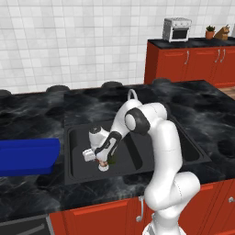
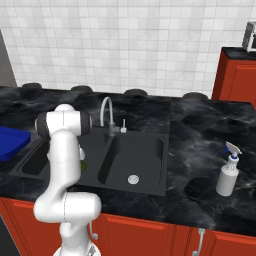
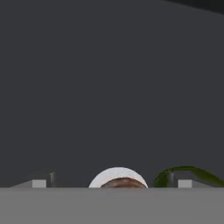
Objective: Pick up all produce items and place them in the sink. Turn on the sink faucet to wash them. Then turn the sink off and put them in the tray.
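My gripper (image 1: 103,159) reaches down into the left basin of the black sink (image 1: 78,172), its fingers (image 3: 39,183) standing wide apart and open. In the hand view the tan-brown produce piece (image 3: 122,183) lies on the round silver drain (image 3: 107,177) between the fingertips. The dark green produce ball (image 3: 188,170) sits just beside one finger, and it also peeks out beside my arm (image 2: 83,165). The silver gooseneck faucet (image 2: 106,112) rises behind the basins. The blue tray (image 1: 27,156) rests on the counter left of the sink.
The right basin (image 2: 145,150) holds just its drain (image 2: 132,179). A spray bottle (image 2: 227,175) stands on the counter to the right. A toaster oven (image 1: 176,29) and a potted plant (image 1: 210,32) sit on the far red cabinets.
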